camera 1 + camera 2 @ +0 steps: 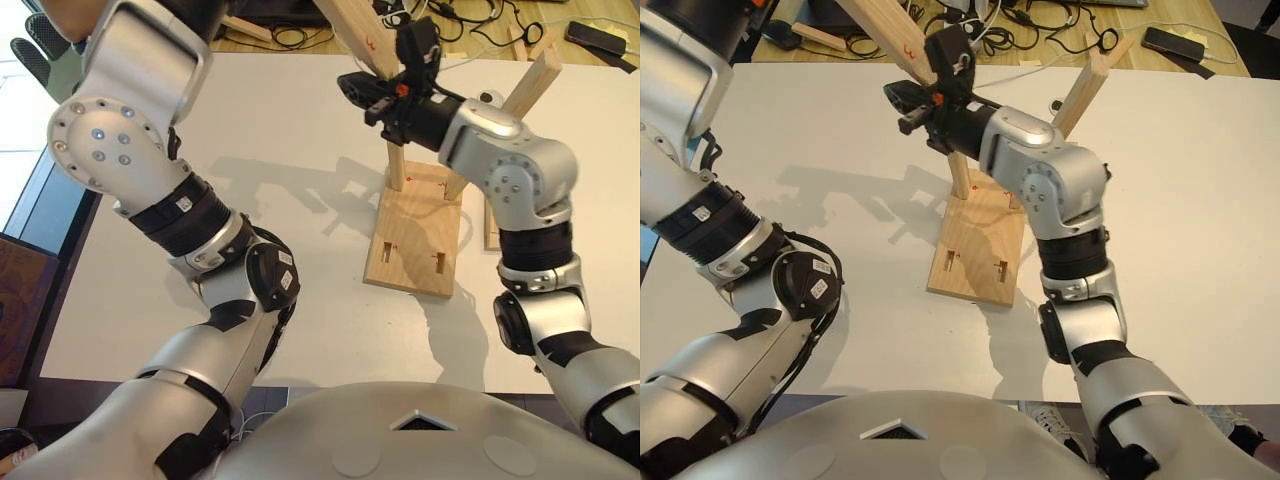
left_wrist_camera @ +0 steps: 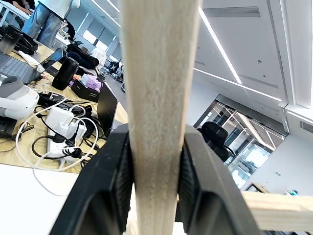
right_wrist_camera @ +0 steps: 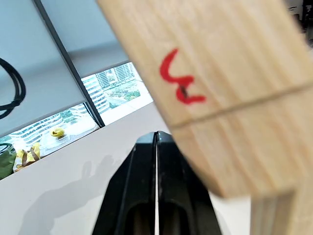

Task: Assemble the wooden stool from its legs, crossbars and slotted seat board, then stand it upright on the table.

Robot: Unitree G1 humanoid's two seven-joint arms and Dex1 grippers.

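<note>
Crossbar step, I think. Above the seat board (image 1: pixel 415 245), the left gripper (image 2: pixel 156 181) pinches a wooden bar (image 1: pixel 358 28); the right gripper (image 3: pixel 156 147) is pressed together, empty. Next, move the bar away to the left, off the standing leg (image 1: pixel 396 168).

Both head eyes look forward and down over the arms onto the table (image 1: pixel 300 130), sharing the board (image 1: pixel 415 235) below the right claw (image 1: pixel 898 100). The left wrist camera sits close behind the left claw (image 2: pixel 155 164), facing up along the leg (image 2: pixel 159 73) it clamps, toward the ceiling (image 2: pixel 244 49). The right wrist camera looks past its claw's closed fingers (image 3: pixel 142 196) at that leg's end, very near.
</note>
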